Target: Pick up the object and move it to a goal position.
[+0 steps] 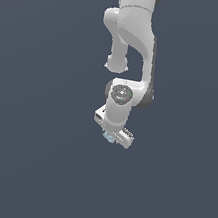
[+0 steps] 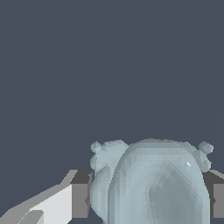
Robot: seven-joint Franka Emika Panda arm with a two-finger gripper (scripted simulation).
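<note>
1. One arm was all I had, and its gripper (image 1: 112,135) hung tilted, well away from any table edge or corner; no edge showed in either view, only flat grey-blue.
2. I saw the object (image 1: 108,137) sitting right at the gripper's underside, a pale blue-grey lump peeking out toward the exterior view's left.
3. From the wrist view, the object (image 2: 153,183) filled the gap between the dark pads (image 2: 80,194), which stood close against both its flanks; I judged it clamped, though actual contact was hard to confirm.
4. No goal marker showed, so I could not tell which way the carry had to go.
</note>
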